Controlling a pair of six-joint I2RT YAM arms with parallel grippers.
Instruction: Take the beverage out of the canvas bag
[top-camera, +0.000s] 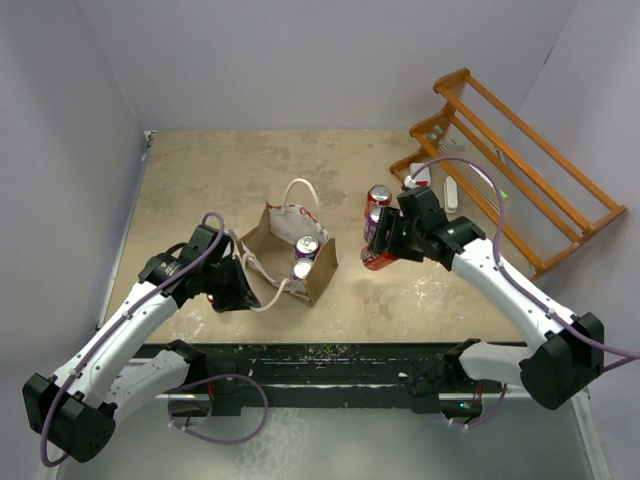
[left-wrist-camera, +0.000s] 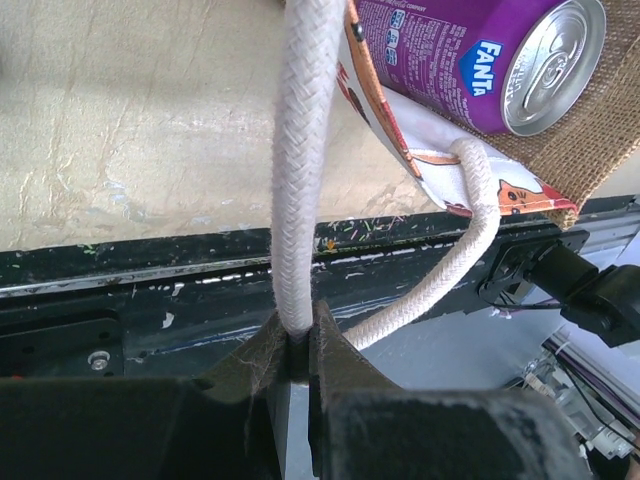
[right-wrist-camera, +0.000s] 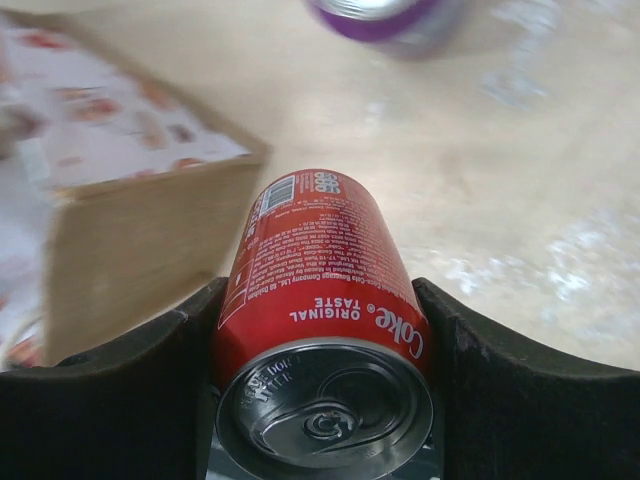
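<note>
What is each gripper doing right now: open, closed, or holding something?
Left gripper: closed on the white bag handle.
Right gripper: closed on the red Coke can.

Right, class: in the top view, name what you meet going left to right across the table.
Left gripper → bag → Coke can in the right gripper → wooden rack.

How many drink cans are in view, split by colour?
Red aluminium cans: 2, one in the right pincer, one standing on the table
Purple aluminium cans: 3, two in the tan-and-white canvas bag, one on the table
Total: 5
</note>
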